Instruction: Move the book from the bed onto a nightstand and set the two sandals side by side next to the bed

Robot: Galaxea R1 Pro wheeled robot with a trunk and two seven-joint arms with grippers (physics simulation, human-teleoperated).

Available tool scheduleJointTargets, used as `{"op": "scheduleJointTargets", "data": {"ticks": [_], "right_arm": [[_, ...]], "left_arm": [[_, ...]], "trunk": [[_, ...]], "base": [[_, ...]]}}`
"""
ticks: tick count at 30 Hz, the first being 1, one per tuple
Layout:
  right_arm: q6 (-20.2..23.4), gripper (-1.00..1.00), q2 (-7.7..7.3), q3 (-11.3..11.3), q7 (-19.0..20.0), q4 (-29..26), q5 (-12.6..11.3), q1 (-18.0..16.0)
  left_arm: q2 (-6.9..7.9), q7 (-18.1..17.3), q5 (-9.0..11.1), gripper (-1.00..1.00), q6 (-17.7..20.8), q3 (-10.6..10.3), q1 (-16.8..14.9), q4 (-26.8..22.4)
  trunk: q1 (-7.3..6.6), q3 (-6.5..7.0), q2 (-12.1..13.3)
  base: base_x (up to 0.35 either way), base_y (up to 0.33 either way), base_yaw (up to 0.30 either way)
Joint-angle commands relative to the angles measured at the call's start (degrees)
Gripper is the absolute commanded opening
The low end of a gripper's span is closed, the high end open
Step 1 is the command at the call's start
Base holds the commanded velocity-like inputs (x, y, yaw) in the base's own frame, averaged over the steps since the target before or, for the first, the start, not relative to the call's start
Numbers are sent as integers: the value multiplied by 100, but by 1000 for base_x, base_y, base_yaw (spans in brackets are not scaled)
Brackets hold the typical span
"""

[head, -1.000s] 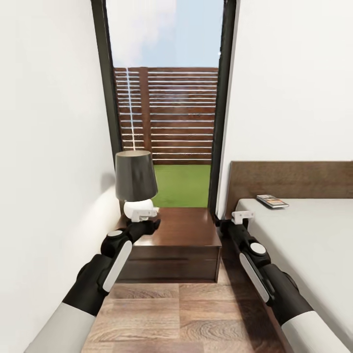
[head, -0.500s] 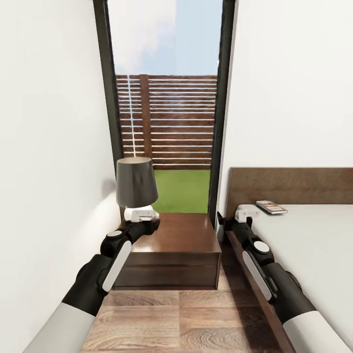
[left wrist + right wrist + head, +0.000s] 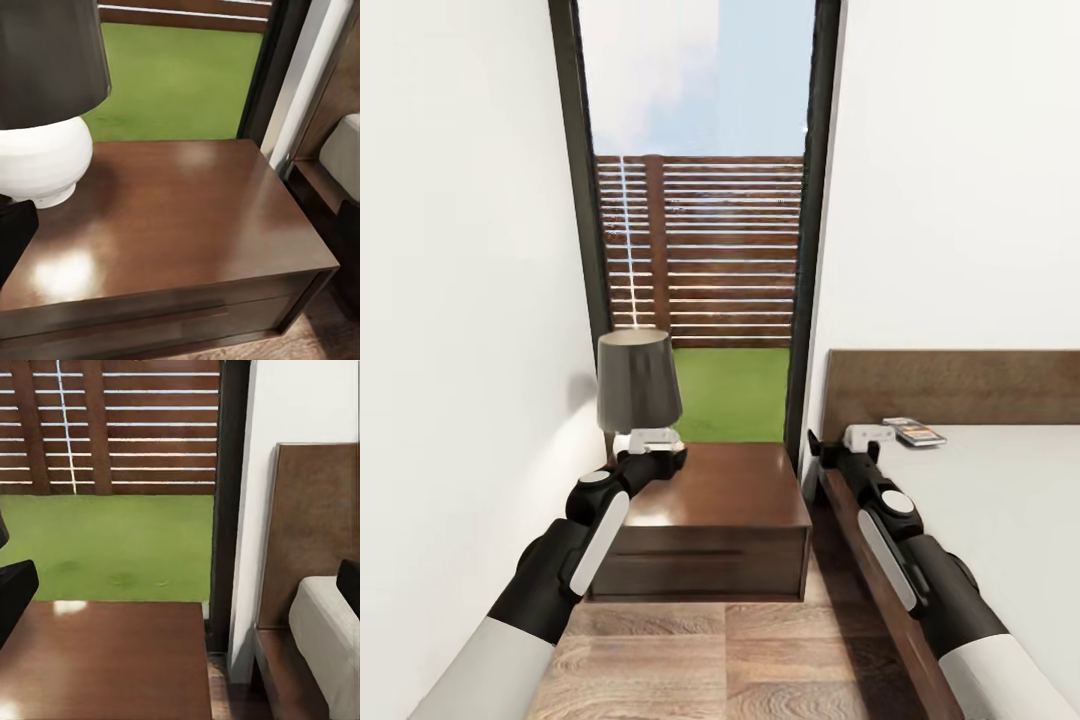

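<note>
My right gripper (image 3: pixel 838 447) hangs at the near corner of the bed (image 3: pixel 1000 500), holding nothing, its dark fingers spread at the edges of my wrist view. The book (image 3: pixel 914 431) lies just beyond it on the mattress by the headboard. My left gripper (image 3: pixel 660 452), also spread and holding nothing, hovers over the nightstand (image 3: pixel 730 500) beside the lamp (image 3: pixel 637 385).

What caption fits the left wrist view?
White-based lamp with dark shade on a brown nightstand, grass beyond the glass.
</note>
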Motion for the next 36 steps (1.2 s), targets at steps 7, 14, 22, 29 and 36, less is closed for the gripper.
{"op": "scheduleJointTargets", "data": {"ticks": [7, 14, 22, 29, 36], "right_arm": [[24, 100, -8, -47, -53, -14, -45, -4], [24, 100, -8, -61, -53, -14, -46, -4], [25, 100, -8, -64, -53, -14, -56, -4], [25, 100, -8, -69, -53, -14, -61, -4], [25, 100, -8, -67, -53, -14, -61, -4]], "left_arm": [[-9, 46, 60, 100, 30, -7, -4, 12], [-6, 34, 60, 100, 35, -7, -4, 16], [18, 20, 60, 100, 28, -7, -4, 15], [26, 12, 60, 100, 27, -1, -4, 14], [30, 7, 60, 100, 26, 1, -4, 11]], "trunk": [[-154, 119, 279], [-308, 245, 560], [-484, 388, 881], [-638, 514, 1162], [-791, 640, 1442]], "base": [[241, 0, 0], [319, 0, 0], [242, 0, -18], [10, 0, -216], [0, 0, -146]]}}
